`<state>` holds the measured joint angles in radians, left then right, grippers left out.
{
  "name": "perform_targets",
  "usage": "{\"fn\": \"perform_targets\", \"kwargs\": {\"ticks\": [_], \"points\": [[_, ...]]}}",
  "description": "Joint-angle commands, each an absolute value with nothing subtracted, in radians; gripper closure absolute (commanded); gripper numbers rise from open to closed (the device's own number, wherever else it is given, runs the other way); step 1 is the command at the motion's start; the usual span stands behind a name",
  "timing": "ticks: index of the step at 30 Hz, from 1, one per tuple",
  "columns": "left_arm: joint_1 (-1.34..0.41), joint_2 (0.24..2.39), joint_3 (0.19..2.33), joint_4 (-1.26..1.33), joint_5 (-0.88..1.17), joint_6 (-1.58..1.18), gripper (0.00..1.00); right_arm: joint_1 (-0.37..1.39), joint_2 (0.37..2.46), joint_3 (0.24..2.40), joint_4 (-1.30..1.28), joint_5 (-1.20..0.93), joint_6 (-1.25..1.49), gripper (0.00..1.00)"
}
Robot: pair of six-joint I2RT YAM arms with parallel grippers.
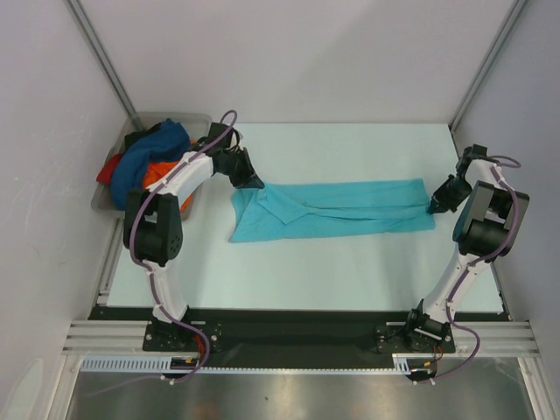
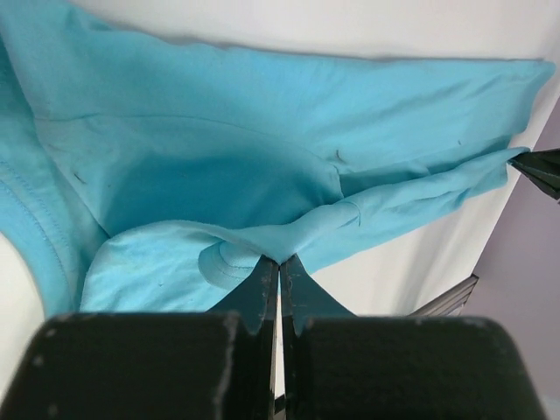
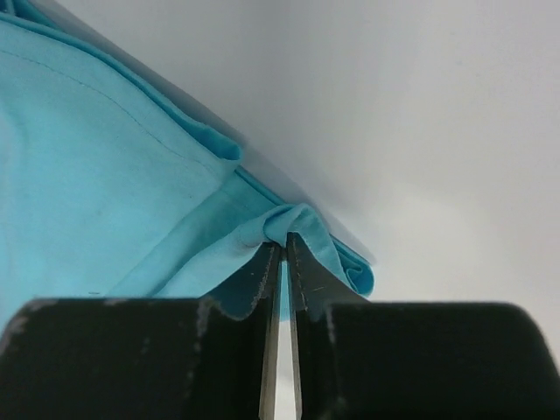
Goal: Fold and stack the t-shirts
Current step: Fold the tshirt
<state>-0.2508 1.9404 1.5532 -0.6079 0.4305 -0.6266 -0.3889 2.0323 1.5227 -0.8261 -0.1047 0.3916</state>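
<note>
Closest to us in the overhead view, the left arm's base [image 1: 171, 334] and the right arm's base [image 1: 422, 337] sit at the near edge of the surface [image 1: 350, 271]. Beyond them the turquoise t-shirt [image 1: 341, 208] lies as a long folded band across the middle, reaching almost to the right edge. The left end effector [image 1: 255, 183] meets its left end and the right end effector [image 1: 432, 207] its right end. At the far left corner a grey tray [image 1: 171, 116] holds a heap: a dark blue shirt [image 1: 157, 150], an orange shirt [image 1: 162, 173] and a red shirt [image 1: 108, 170].

From the left wrist, we see the left end effector [image 2: 280, 261] closed tight on a small pucker of the turquoise t-shirt [image 2: 262, 140], with loose layers bunched just behind the pinch.

From the right wrist, the right end effector [image 3: 282, 241] is nearly closed, clamping a thin ridge of cloth at the corner of the turquoise t-shirt [image 3: 96, 166].

We judge both holds to be shallow. If the arms pull apart too hard, or lift unevenly, the cloth could slip out of one pinch. The folded layers could also slide open, since we cannot tell whether either pinch catches every layer. The bunching at the left end may set a crooked crease.
</note>
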Motion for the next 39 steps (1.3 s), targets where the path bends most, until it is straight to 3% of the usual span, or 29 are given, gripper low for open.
{"fn": "perform_targets", "kwargs": {"ticks": [1, 3, 5, 6, 8, 9, 11, 12, 13, 16, 21, 23, 26, 27, 39], "points": [[-0.239, 1.973, 1.615, -0.629, 0.440, -0.597, 1.00, -0.383, 2.054, 1.565, -0.824, -0.112, 0.397, 0.89], [-0.239, 1.985, 1.626, -0.655, 0.402, -0.585, 1.00, -0.382, 2.068, 1.584, -0.824, -0.110, 0.388, 0.86], [-0.239, 1.996, 1.658, -0.686, 0.362, -0.568, 0.98, -0.383, 2.083, 1.612, -0.837, -0.097, 0.376, 0.76], [-0.239, 2.002, 1.676, -0.745, 0.339, -0.560, 0.89, -0.387, 2.091, 1.656, -0.851, -0.081, 0.371, 0.71], [-0.239, 1.990, 1.716, -0.791, 0.237, -0.528, 0.80, -0.388, 2.100, 1.702, -0.908, -0.003, 0.348, 0.58], [-0.242, 1.936, 1.715, -0.822, 0.186, -0.509, 0.60, -0.390, 2.088, 1.710, -0.922, 0.032, 0.339, 0.54], [-0.253, 1.863, 1.683, -0.836, 0.056, -0.477, 0.42, -0.393, 2.013, 1.675, -0.920, 0.089, 0.342, 0.43], [-0.270, 1.829, 1.669, -0.857, 0.016, -0.448, 0.22, -0.397, 1.985, 1.648, -0.911, 0.084, 0.350, 0.39], [-0.278, 1.757, 1.633, -0.864, -0.039, -0.439, 0.19, -0.399, 1.956, 1.581, -0.882, 0.043, 0.359, 0.37], [-0.298, 1.604, 1.458, -0.847, 0.019, -0.463, 0.22, -0.410, 1.841, 1.412, -0.794, -0.079, 0.425, 0.35], [-0.298, 1.347, 1.051, -0.588, 0.190, -0.644, 0.50, -0.471, 1.662, 1.142, -0.565, -0.271, 0.512, 0.32], [-0.298, 1.295, 0.919, -0.494, 0.254, -0.685, 0.49, -0.494, 1.652, 1.105, -0.503, -0.337, 0.511, 0.33], [-0.299, 1.316, 0.851, -0.437, 0.276, -0.721, 0.31, -0.512, 1.644, 1.080, -0.489, -0.344, 0.506, 0.32], [-0.299, 1.334, 0.844, -0.430, 0.275, -0.733, 0.30, -0.518, 1.641, 1.069, -0.471, -0.350, 0.509, 0.31], [-0.278, 1.451, 0.766, -0.336, 0.206, -0.796, 0.39, -0.540, 1.720, 1.037, -0.466, -0.348, 0.518, 0.34]]}}
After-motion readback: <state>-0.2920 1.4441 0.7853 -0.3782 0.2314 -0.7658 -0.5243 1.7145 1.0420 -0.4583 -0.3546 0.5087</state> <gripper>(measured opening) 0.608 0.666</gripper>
